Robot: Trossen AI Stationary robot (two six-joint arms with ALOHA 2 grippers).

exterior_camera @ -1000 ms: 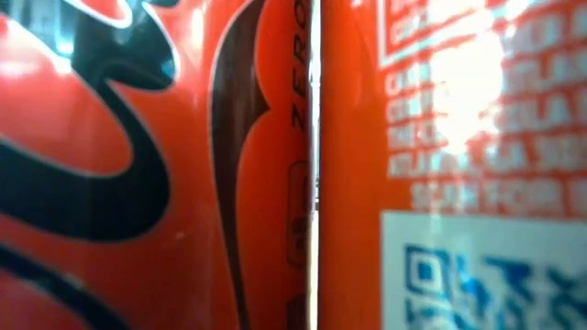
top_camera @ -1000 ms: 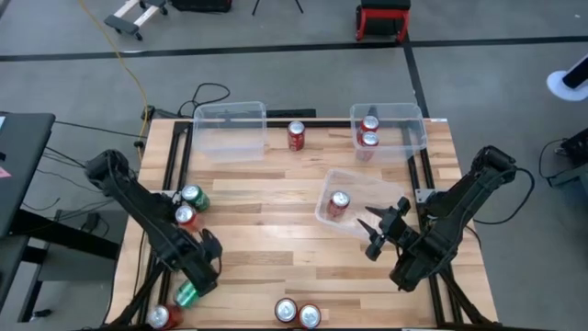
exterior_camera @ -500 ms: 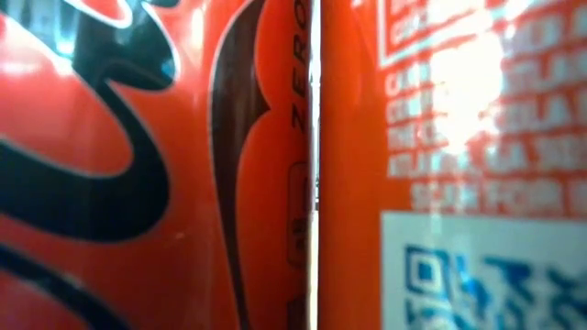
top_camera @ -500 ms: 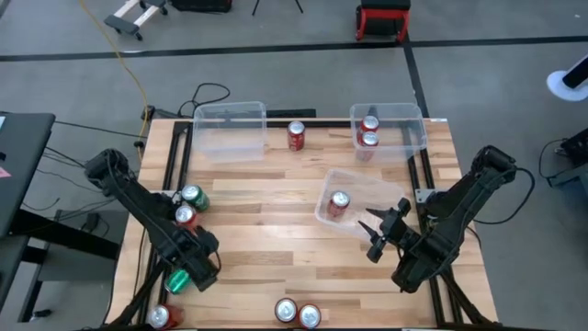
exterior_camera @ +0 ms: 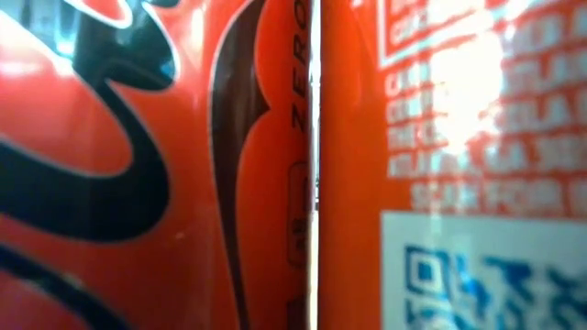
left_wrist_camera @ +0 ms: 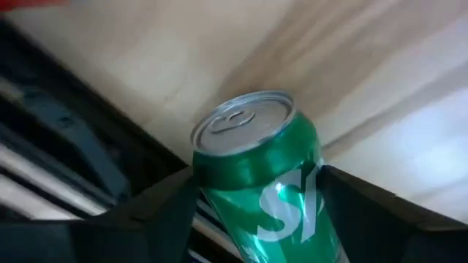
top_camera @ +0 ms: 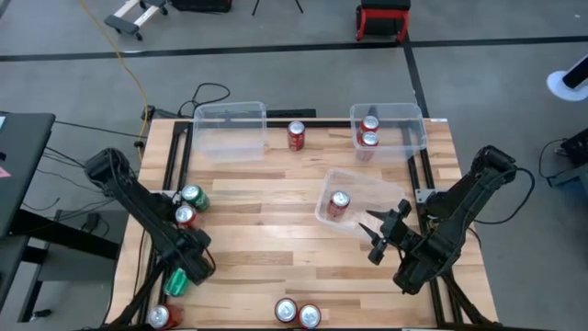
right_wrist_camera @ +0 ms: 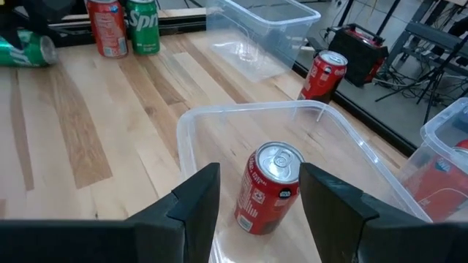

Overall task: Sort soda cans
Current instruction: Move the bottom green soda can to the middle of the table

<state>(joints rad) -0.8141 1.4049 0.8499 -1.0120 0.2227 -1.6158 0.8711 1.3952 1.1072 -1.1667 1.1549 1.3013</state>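
Landmark: the tilted clear bin (top_camera: 356, 210) near the middle-right of the tabletop (top_camera: 266, 221); every place below is told from it.
Green can on its side (top_camera: 175, 281): far to the bin's left at the tabletop's left edge, long axis flat along the wood; in the left wrist view (left_wrist_camera: 263, 175) its silver top faces the camera.
Left hand (top_camera: 184, 273): at that lying can, a dark finger on either side of it; whether the fingers press it I cannot tell.
Right hand (top_camera: 375, 232): just beside the bin's near-right corner, fingers apart and empty.
Red can in the bin (right_wrist_camera: 268, 188): one, upright, silver top up.
Cans counted from above: ten, eight red and two green.
Upright green can (top_camera: 194, 197): left of the bin, touching a red one.
Bins counted: three clear ones; the back right bin (top_camera: 404, 118) holds two red cans.
Low view: filled by two red cans (exterior_camera: 156, 165) side by side.
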